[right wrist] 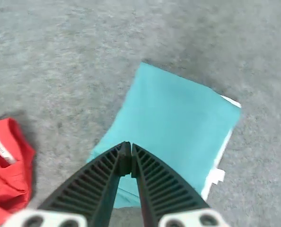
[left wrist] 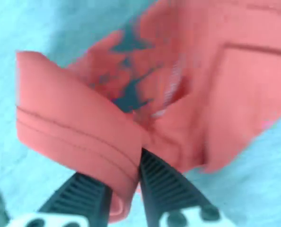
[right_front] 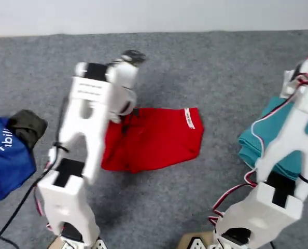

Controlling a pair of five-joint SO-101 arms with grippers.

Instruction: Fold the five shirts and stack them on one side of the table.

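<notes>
One firm pinch — left fingers (left wrist: 165,185) clamp the red shirt (right_front: 154,140); carry it across level and taut. Right fingers (right wrist: 107,179) clenched empty over the teal shirt (right wrist: 178,123).

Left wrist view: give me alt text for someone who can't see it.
Two black ridged jaws pinch a folded hem of the red shirt. The rest of the shirt lies rumpled beyond, on the table.
</notes>
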